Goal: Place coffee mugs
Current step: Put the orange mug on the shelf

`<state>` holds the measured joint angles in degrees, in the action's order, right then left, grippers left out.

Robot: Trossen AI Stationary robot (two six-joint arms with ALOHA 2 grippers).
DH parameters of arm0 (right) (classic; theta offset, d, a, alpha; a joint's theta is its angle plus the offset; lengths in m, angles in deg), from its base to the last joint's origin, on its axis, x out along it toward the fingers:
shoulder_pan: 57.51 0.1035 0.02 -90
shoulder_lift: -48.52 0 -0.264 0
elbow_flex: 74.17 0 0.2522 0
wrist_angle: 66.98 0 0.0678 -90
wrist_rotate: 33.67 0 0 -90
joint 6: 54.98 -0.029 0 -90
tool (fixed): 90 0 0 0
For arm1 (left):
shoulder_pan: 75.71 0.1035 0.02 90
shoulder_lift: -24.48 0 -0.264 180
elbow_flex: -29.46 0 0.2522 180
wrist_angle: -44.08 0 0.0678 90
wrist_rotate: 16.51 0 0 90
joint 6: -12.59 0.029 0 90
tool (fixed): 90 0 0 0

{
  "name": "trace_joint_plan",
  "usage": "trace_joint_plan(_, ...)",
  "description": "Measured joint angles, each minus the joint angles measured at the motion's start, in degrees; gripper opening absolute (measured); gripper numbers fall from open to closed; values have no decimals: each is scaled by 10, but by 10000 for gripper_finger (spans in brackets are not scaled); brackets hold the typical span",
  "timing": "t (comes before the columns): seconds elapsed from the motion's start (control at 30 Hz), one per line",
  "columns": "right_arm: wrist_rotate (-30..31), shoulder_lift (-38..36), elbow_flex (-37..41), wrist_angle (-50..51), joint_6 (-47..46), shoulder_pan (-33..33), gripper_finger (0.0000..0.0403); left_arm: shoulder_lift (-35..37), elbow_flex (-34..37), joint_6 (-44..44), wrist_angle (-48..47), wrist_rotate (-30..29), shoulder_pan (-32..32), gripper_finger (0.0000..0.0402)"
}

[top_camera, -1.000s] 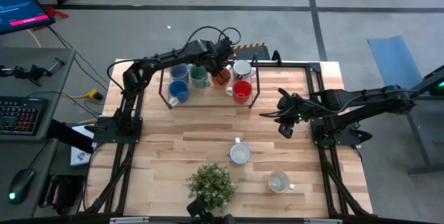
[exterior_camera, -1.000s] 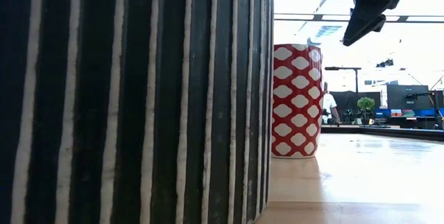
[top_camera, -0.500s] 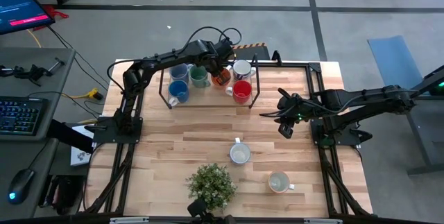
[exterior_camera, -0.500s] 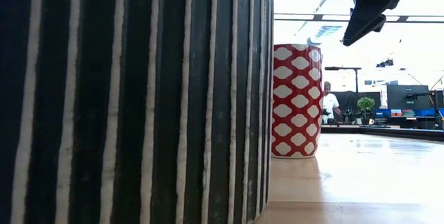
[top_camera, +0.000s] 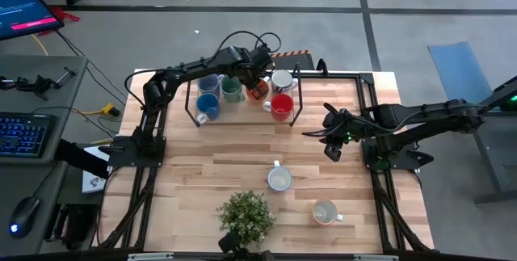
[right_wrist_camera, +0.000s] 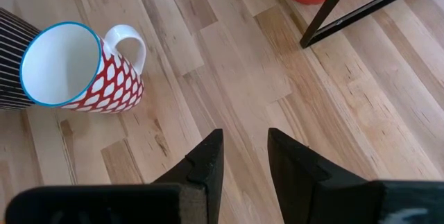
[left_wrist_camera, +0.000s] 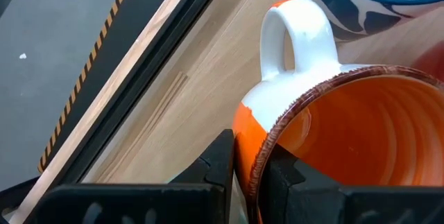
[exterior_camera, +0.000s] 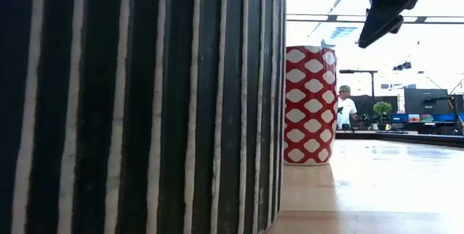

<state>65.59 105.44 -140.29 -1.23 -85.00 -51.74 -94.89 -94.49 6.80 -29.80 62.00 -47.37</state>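
Near edge: cream mug [top_camera: 325, 212], empty, beside potted plant [top_camera: 246, 215]
Mid-table: red-patterned white mug [top_camera: 279, 179], empty
Right gripper [top_camera: 330, 141]: jaws apart, holding nothing
Far rack [top_camera: 192, 115]: red, blue, green mugs
Left gripper [top_camera: 257, 83]: clamped on orange mug [left_wrist_camera: 333, 134] rim, empty inside

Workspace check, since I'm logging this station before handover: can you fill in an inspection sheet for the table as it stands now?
Surface: wooden table, mostly bare in the middle.
Job's things: orange mug, plus blue, green, red and white mugs clustered inside a black frame at the far edge; a red-and-white patterned mug and another mug stand apart nearer the front.
Clutter: potted plant.
Grippers: left claw shut on the orange mug's rim; right claw open, holding nothing, over bare wood.
Cables: black loops above the left arm.
Surroundings: keyboard, monitor; a person far behind.
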Motion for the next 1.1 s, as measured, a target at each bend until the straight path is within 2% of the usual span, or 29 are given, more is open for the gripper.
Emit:
trace_joint_plan(0.83,-13,0,0,0,-10,0,92,-2,0,-11,-13,15,2,32)
trace_joint_plan(1.1,-13,0,0,0,-10,0,92,-2,0,-16,-14,13,2,85)
